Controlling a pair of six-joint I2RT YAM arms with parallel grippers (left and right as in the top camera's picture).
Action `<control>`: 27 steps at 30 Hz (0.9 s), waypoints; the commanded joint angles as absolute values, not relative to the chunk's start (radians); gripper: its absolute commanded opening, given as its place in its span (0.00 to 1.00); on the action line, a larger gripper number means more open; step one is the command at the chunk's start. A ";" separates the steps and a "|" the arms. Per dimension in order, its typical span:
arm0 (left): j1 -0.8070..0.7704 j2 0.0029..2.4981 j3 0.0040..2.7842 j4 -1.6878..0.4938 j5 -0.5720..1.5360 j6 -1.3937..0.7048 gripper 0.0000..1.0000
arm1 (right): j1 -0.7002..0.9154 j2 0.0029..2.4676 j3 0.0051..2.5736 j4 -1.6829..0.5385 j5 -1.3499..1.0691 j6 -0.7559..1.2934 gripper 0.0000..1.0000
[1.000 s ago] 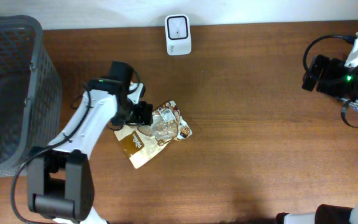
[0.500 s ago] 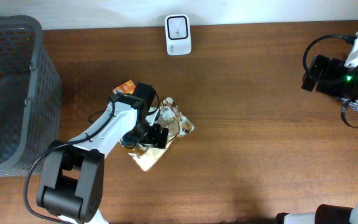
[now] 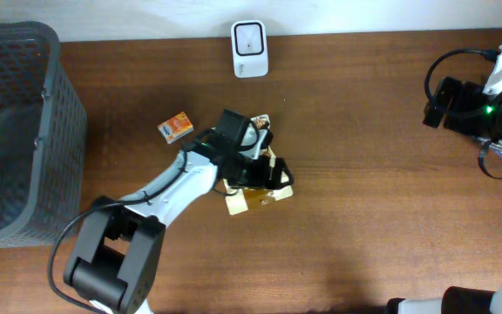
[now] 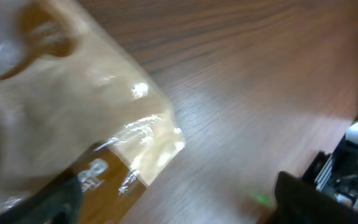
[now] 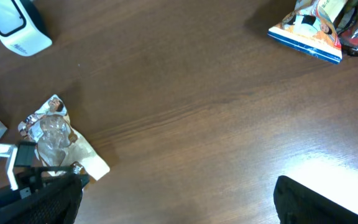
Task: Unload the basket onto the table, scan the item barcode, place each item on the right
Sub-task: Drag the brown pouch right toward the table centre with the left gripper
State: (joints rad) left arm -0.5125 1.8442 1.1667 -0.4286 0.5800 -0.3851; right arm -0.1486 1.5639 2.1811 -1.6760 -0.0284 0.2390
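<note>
The item, a crinkly tan and brown snack bag (image 3: 251, 201), lies flat on the wooden table left of centre. My left gripper (image 3: 264, 171) hovers right over it and hides its middle. In the left wrist view the bag (image 4: 73, 106) fills the upper left, blurred, and reaches the left finger (image 4: 55, 202). The left gripper (image 4: 179, 202) is open, with mostly bare table between its fingers. The white barcode scanner (image 3: 249, 37) stands at the table's far edge. My right gripper (image 5: 185, 199) is open and holds nothing, far to the right. It sees the bag (image 5: 58, 134) and the scanner (image 5: 8, 22).
A dark mesh basket (image 3: 16, 131) stands at the left edge. A small orange box (image 3: 174, 128) lies left of the bag. Another colourful packet (image 5: 306, 28) lies at the far right near the right arm (image 3: 482, 96).
My left arm has swung right across the bag, which shifted right and turned with it. The orange box, hidden under the arm before, now shows. The right arm has not moved.
</note>
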 commanded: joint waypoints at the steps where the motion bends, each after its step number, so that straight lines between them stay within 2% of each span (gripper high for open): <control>1: -0.546 1.856 1.201 -0.440 0.601 -0.389 0.84 | -0.141 1.564 2.182 -1.676 -0.034 0.244 0.98; 4: -0.509 1.844 1.270 -0.608 0.430 -0.362 0.85 | -0.141 1.565 2.182 -1.676 -0.034 0.243 0.98; 7: -0.448 1.821 1.328 -0.753 0.187 -0.405 1.00 | -0.141 1.564 2.182 -1.676 -0.034 0.243 0.98; 10: -0.416 1.824 1.324 -0.772 0.098 -0.514 1.00 | -0.141 1.564 2.182 -1.676 -0.034 0.244 0.98; 13: -0.410 1.835 1.324 -0.726 0.052 -0.573 0.95 | -0.141 1.564 2.182 -1.676 -0.034 0.243 0.99; 14: -0.411 1.842 1.324 -0.695 0.059 -0.572 0.91 | -0.141 1.564 2.182 -1.676 -0.034 0.243 0.98; 17: -0.421 1.878 1.324 -0.633 0.070 -0.593 0.65 | -0.141 1.564 2.182 -1.676 -0.034 0.244 0.98; 21: -0.421 1.957 1.324 -0.601 0.086 -0.704 0.48 | -0.141 1.564 2.182 -1.676 -0.034 0.244 0.99; 24: -0.421 2.003 1.324 -0.560 0.147 -0.704 0.20 | -0.141 1.564 2.182 -1.676 -0.034 0.243 0.98; 26: -0.421 2.011 1.324 -0.553 0.160 -0.705 0.11 | -0.141 1.564 2.182 -1.676 -0.034 0.243 0.98; 27: -0.421 2.011 1.324 -0.546 0.162 -0.705 0.10 | -0.141 1.564 2.182 -1.676 -0.034 0.244 0.98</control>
State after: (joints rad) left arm -0.4202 1.9980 1.3148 -0.5598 0.1238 -0.6788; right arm -0.1486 1.5639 2.1803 -1.6760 -0.0284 0.2394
